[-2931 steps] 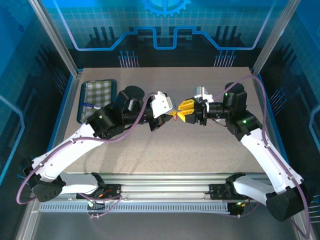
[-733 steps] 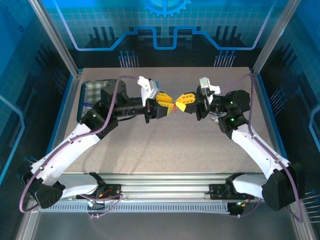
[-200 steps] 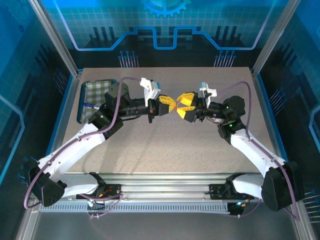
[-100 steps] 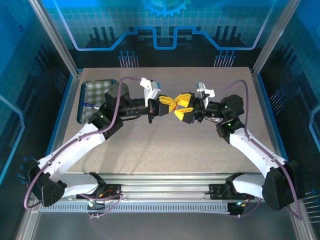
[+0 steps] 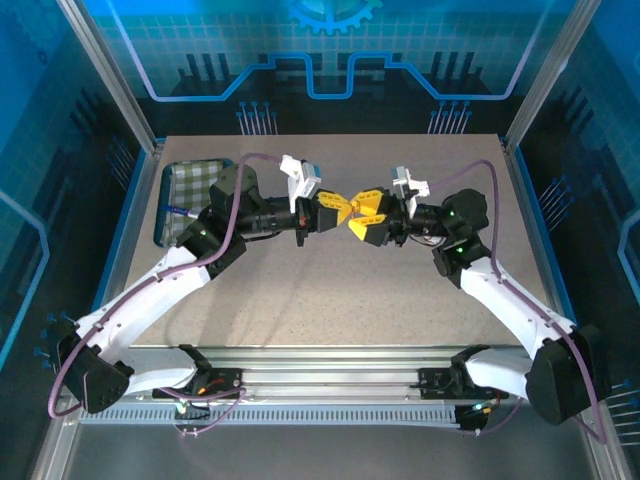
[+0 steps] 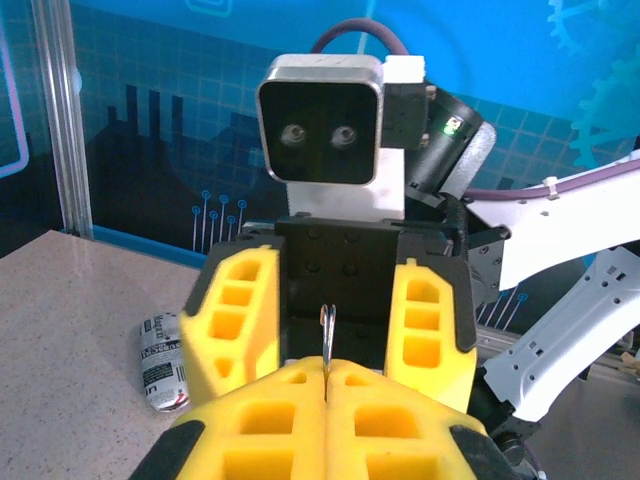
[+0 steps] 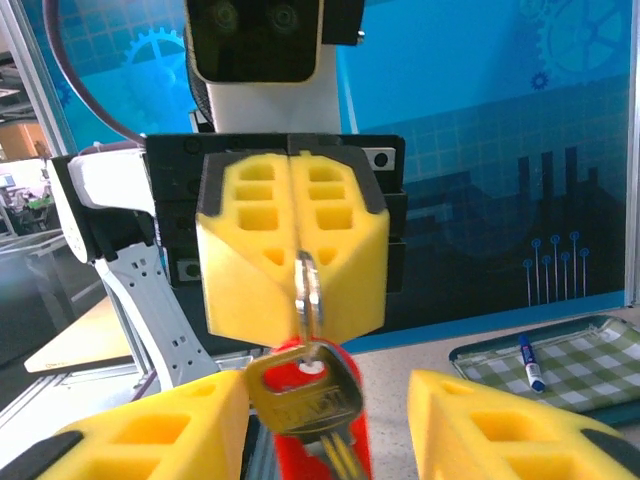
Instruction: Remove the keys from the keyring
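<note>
**Left gripper** point(image 7: 294, 215): taken as the reference point and held above the table point(image 5: 330, 290). Its yellow jaws are pressed together on the keyring.

**Keyring** point(image 7: 307, 290): a thin metal split ring, seen edge-on. It is pinched at the left gripper's fingertips, with its lower part left free.

**Key** point(image 7: 300, 398): brass-coloured with a rounded head. It is hung from the ring just below the left gripper's tips, blade pointing down.

**Red tag** point(image 7: 296, 452): hung from the same ring, directly behind the key.

**Right gripper** point(image 6: 332, 290): set facing the left gripper, close in front of it. Its jaws are parted to either side of the key. Contact with the key cannot be told.

**Tray** point(image 5: 163, 205): lined with green check cloth and laid on the table behind the left gripper, beside its arm. A blue-capped pen point(image 7: 530, 362) is laid in it.

**Small printed cylinder** point(image 6: 163, 362): laid on the table ahead of the left gripper.
</note>
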Robot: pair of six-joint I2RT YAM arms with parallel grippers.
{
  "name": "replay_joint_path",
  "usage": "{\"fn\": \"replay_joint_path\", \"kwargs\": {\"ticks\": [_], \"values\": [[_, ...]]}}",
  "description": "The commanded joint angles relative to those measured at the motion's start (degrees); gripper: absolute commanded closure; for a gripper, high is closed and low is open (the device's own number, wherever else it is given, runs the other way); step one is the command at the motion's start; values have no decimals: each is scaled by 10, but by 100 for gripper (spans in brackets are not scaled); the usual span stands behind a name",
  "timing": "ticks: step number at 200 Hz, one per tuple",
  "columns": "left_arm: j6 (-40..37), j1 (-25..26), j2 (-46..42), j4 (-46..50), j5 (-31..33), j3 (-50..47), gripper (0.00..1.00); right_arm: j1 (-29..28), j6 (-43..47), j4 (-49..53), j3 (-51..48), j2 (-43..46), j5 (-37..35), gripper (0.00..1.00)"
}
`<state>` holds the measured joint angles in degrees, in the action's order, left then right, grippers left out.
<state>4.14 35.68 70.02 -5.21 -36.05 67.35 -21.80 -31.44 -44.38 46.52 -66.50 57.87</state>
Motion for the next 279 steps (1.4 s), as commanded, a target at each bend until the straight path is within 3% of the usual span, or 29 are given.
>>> {"fn": "replay_joint_path", "kwargs": {"ticks": [1,21,34,63,83,106,122,159,203,237,259,279], "values": [[-8,-7,-13,4,-3,13,100,0,25,25,10,23,-3,59],[-11,-8,-14,5,-2,13,100,2,28,35,9,27,-2,64],[-11,-8,-13,6,0,14,100,2,29,33,8,29,4,75],[-11,-8,-15,6,1,13,100,1,20,22,9,24,10,85],[-12,-8,-16,7,4,12,100,1,16,21,9,23,11,84],[-13,-9,-17,8,4,12,100,1,6,12,5,20,14,76],[-12,-9,-17,7,3,12,100,1,-14,-11,2,16,20,64],[-11,-9,-18,6,0,14,100,1,-21,-21,-1,11,24,58],[-5,-9,-23,-2,3,10,100,-8,-1,8,5,4,14,64],[-5,-9,-25,-4,4,11,100,-10,16,29,1,10,6,76],[-4,-9,-25,-4,2,11,100,-11,18,32,0,11,-1,71],[1,-9,-25,-10,0,10,100,-16,26,41,5,9,-5,72]]}}
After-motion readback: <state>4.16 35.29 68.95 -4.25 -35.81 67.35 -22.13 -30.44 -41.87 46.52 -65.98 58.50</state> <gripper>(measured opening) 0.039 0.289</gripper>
